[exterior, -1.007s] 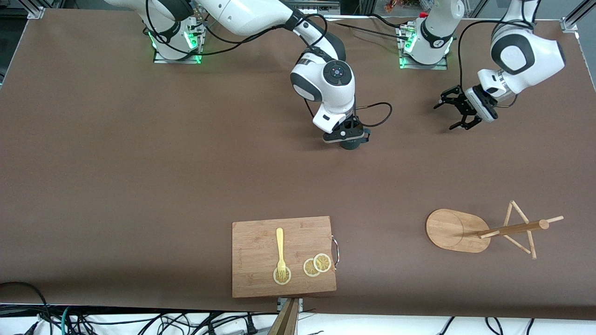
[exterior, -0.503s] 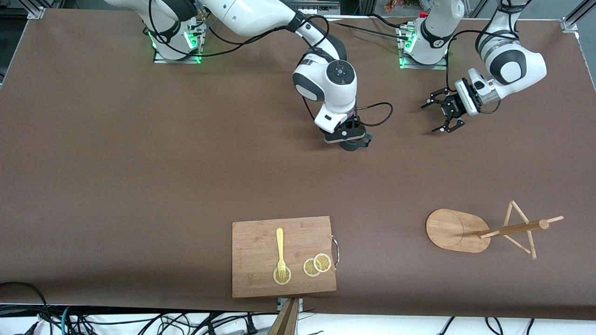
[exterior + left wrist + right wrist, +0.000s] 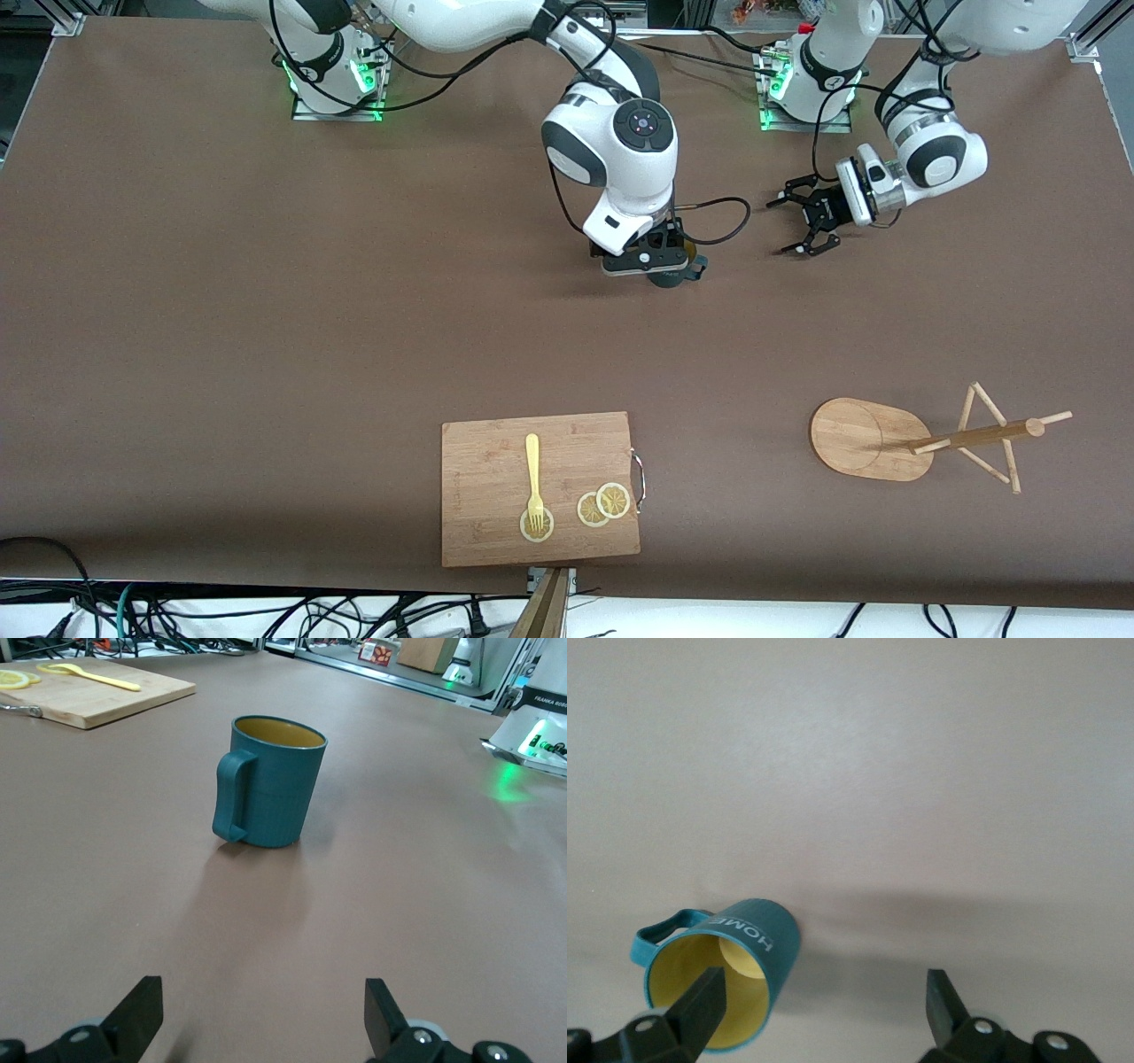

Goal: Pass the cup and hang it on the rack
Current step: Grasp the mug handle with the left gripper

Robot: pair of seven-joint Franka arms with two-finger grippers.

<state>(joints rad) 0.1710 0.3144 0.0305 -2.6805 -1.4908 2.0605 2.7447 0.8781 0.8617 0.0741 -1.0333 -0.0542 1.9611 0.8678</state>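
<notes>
The dark teal cup [image 3: 675, 277] stands upright on the table near its middle, its yellowish inside showing in the left wrist view [image 3: 270, 784]. My right gripper [image 3: 649, 259] hangs just over it, open; in the right wrist view [image 3: 824, 1001] one finger is over the cup's mouth [image 3: 718, 983]. My left gripper [image 3: 802, 229] is open and low over the table, beside the cup toward the left arm's end, and faces its handle [image 3: 232, 797]. The bamboo rack [image 3: 855, 436] stands nearer to the front camera, toward the left arm's end.
A wooden cutting board [image 3: 492, 523] with a yellow fork [image 3: 532, 474] and lemon slices [image 3: 603, 505] lies at the table's front edge; it also shows in the left wrist view [image 3: 97, 698]. The arm bases with green lights stand along the table's back edge.
My left gripper has moved across the table toward the cup. My right hand has risen slightly over the cup and shifted a little toward the right arm's end. The cup has stayed put.
</notes>
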